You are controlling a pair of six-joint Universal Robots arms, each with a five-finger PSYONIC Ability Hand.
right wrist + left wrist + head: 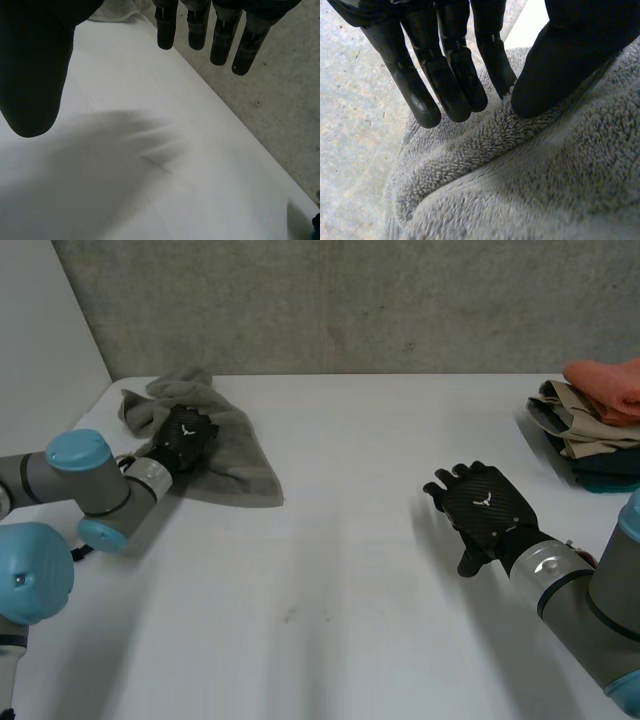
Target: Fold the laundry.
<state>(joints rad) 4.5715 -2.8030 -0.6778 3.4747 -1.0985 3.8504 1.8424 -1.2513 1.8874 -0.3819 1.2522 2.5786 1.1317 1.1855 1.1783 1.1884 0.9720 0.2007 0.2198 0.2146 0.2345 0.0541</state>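
A grey towel (pixel 235 455) lay unfolded in a crumpled heap at the upper left of the head view, on the white table (pixel 350 540) near its far left corner. It bunched up toward the back, and one flatter flap spread toward the middle of the frame and ended in a corner. In the left wrist view its looped terry pile (pixel 520 175) showed plainly, with a thick rolled ridge running across it. At the right edge of the head view, well apart from the towel, sat a stack of folded laundry (pixel 585 430): an orange piece (pixel 610 385) on top, beige layers (pixel 570 412) beneath, and a teal piece (pixel 610 478) at the bottom.
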